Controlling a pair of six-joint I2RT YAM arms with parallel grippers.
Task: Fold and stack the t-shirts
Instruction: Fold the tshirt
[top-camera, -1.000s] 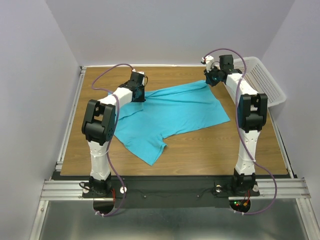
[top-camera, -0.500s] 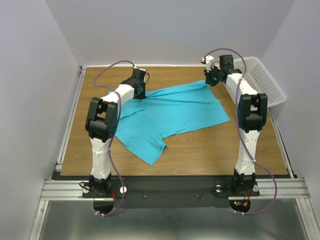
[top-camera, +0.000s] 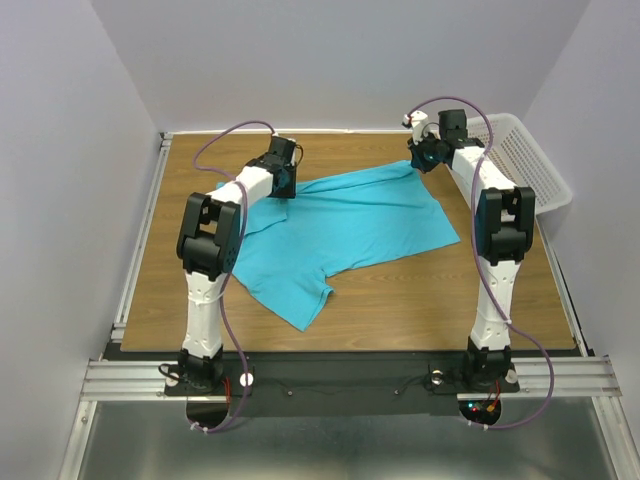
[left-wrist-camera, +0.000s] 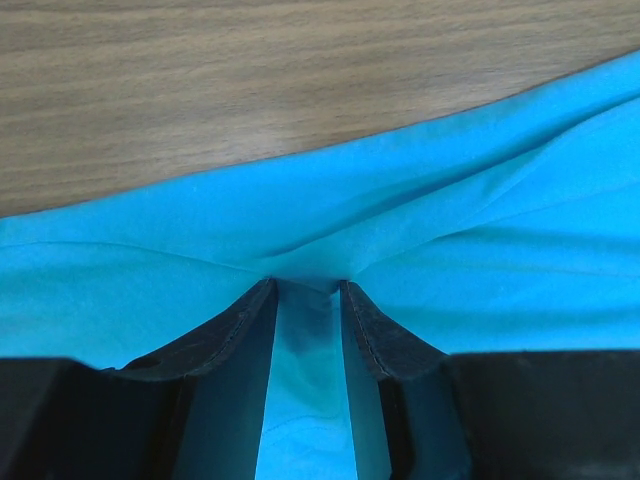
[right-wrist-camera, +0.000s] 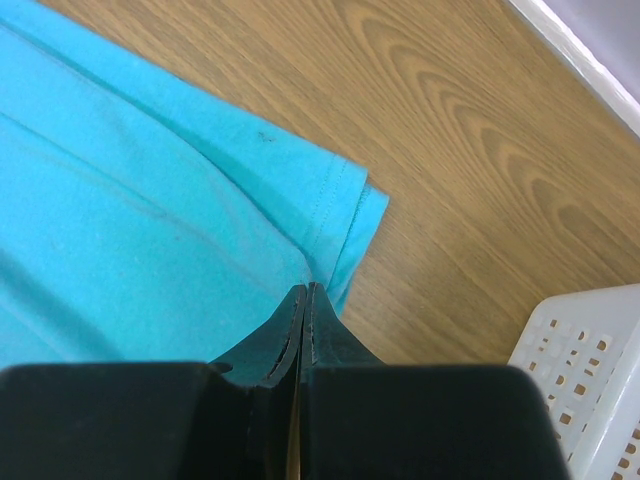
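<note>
On my left, the left gripper (left-wrist-camera: 308, 285) sits low at the t-shirt's far left edge, jaws parted around a ridge of cloth; I cannot tell whether they pinch it. The turquoise t-shirt (top-camera: 350, 225) lies spread and creased across the middle of the table (top-camera: 420, 300). On my right, the right gripper (right-wrist-camera: 306, 292) is clenched on the hem at the shirt's far right corner, near the white basket (top-camera: 530, 160).

One t-shirt (top-camera: 350, 225); one basket (top-camera: 530, 160); one table (top-camera: 400, 300); two arms (top-camera: 215, 235) (top-camera: 500, 225).

light: bright, even | shadows: faint, soft | focus: wrist views slightly soft
</note>
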